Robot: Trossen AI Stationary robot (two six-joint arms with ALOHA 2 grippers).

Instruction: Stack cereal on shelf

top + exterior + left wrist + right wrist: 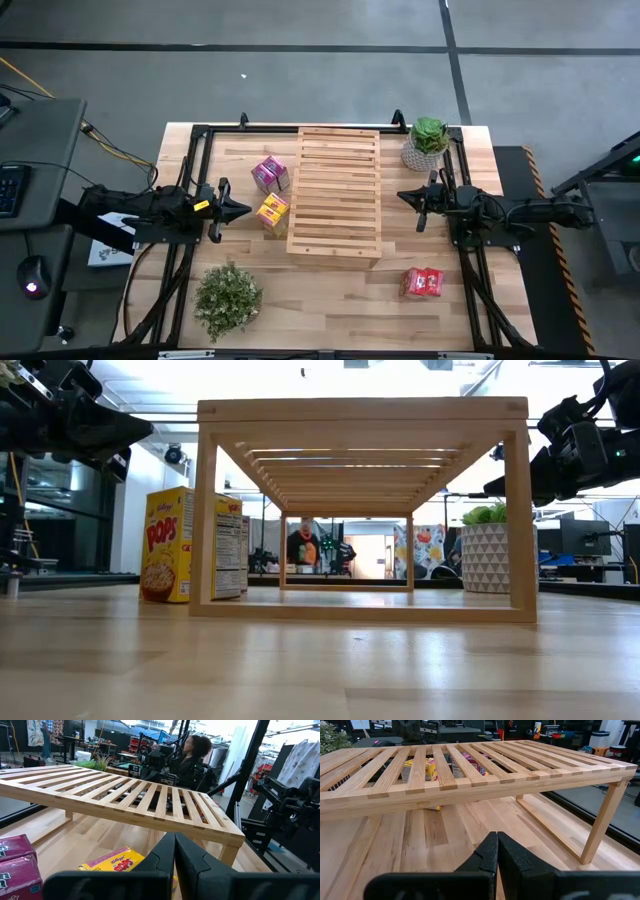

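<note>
Three boxes: we count three cereal boxes on the worktop, none on the shelf yet.
Pink box: the pink box stands just beside the shelf's left edge, toward the far side.
Yellow box: the yellow box sits right next to the pink one, close against the shelf's left side and nearest the left arm.
Red box: the red box lies well apart from the others, at the near right, off the shelf's corner.
Left arm: the left gripper hovers just left of the yellow box, jaws pressed together, holding nothing.
Right arm: the right gripper waits at the shelf's right side, jaws pressed together too, empty.
Handling: we judge these boxes light, stiff cardboard, a bit slick on the printed faces and easy to dent if squeezed hard.
Where to grip: we'd take the yellow box across its narrow sides near the top, so it stays upright.
Clutter: two plants, a leafy bush and a potted plant, stand clear of the boxes.
</note>
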